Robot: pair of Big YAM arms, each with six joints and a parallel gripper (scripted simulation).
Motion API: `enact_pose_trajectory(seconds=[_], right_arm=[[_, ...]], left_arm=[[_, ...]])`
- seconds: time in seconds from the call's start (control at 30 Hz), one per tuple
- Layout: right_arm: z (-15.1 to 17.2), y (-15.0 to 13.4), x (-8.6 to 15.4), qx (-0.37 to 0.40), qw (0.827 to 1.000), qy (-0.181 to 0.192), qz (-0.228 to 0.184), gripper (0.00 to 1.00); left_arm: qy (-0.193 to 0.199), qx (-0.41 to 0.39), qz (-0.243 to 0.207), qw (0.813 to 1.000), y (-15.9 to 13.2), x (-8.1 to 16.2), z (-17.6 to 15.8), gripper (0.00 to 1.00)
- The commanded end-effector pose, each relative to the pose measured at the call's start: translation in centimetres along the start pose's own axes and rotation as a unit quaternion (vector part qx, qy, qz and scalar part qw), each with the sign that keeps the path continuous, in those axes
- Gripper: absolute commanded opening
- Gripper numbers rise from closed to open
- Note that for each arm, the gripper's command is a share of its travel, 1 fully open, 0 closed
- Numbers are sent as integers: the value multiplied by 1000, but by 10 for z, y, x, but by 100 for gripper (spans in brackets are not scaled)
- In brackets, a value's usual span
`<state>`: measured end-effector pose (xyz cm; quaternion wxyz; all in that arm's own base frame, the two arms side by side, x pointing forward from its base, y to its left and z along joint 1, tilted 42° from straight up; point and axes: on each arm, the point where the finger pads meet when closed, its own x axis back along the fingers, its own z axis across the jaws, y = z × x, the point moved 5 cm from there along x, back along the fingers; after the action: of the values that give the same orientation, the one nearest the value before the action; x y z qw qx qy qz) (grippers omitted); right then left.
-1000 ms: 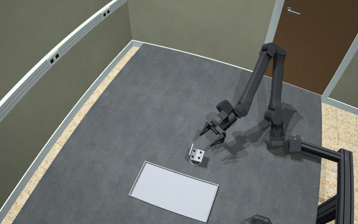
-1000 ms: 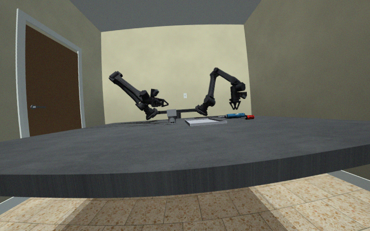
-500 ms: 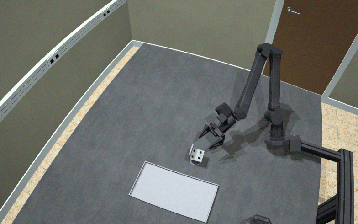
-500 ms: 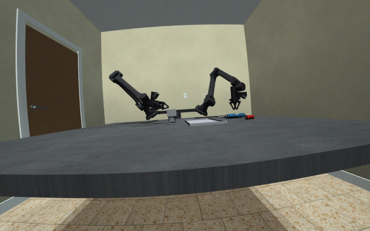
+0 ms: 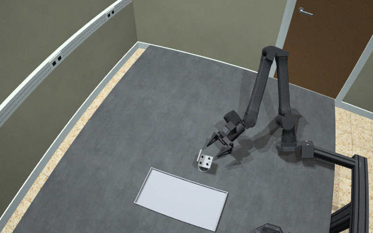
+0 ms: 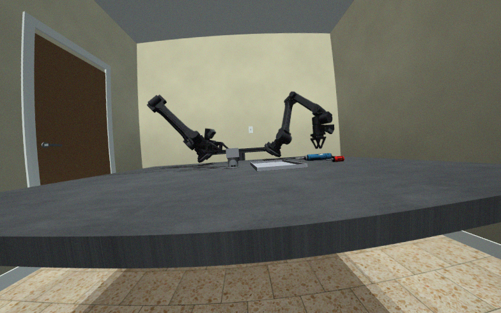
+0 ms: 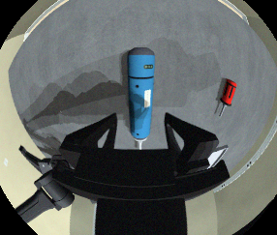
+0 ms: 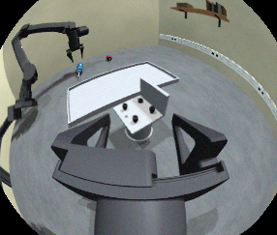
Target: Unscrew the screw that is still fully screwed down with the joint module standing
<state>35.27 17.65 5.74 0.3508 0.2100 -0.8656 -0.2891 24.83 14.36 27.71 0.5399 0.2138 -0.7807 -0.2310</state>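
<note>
So, two hands here, both open with nothing in them. My right hand (image 5: 212,151) (image 6: 224,146) (image 8: 140,117) is just beside one joint module (image 5: 203,170) (image 6: 232,162) (image 8: 139,135), standing upright on the table (image 5: 95,130) (image 6: 245,209) (image 7: 190,38) (image 8: 253,120). One bracket (image 5: 205,163) (image 6: 232,152) (image 8: 154,96) sits on top, with four dark screw heads (image 5: 209,158) (image 8: 140,101) on its flat face; can't tell which one's fully down. Past that there's one white tray (image 5: 189,180) (image 6: 279,167) (image 8: 69,105), near the module but not touching it. Further off, my left hand (image 6: 318,147) (image 7: 140,114) (image 8: 77,60) hangs above the one electric screwdriver (image 6: 318,156) (image 7: 139,96) (image 8: 79,68), blue barrel lying flat on the table, well apart from the module. Beside that, one small red screwdriver (image 6: 338,158) (image 7: 229,92) (image 8: 108,57) is lying down too, not touching it.
</note>
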Motion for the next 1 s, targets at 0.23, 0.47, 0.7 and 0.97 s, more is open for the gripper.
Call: enact_pose_trajectory(seconds=[0.23,0.47,0.7,0.97], right_arm=[[-10,-24,-10,9,1000,-14,-4,86],[-8,-13,-10,20,1000,-13,-19,86],[-7,-48,-14,8,1000,-11,-1,86],[-6,-44,-17,20,1000,-11,-17,86]], left_arm=[[15,0,8,1000,-4,-6,4,65],[15,0,8,1000,-4,-6,4,65],[15,0,8,1000,-4,-6,4,65],[15,0,8,1000,-4,-6,4,65]])
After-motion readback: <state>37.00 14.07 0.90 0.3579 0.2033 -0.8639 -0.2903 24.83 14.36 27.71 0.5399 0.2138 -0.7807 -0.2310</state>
